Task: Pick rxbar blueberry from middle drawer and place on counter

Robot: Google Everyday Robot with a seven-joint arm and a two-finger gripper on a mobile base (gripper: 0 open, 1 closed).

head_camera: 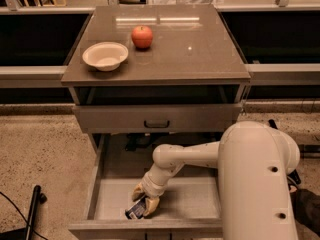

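The middle drawer (107,200) is pulled open at the bottom of the camera view, below a closed drawer with a dark handle. The rxbar blueberry (134,210), a small dark blue bar with pale lettering, lies on the drawer floor near the front wall. My gripper (144,199) reaches down into the drawer and sits right on the bar's upper right end, which it hides. The counter (200,49) is the glossy grey-brown cabinet top above.
A cream bowl (105,55) and a red apple (142,36) stand on the counter's left half. My white arm (255,179) fills the lower right and covers the drawer's right side. A dark rod (34,204) lies on the speckled floor at the left.
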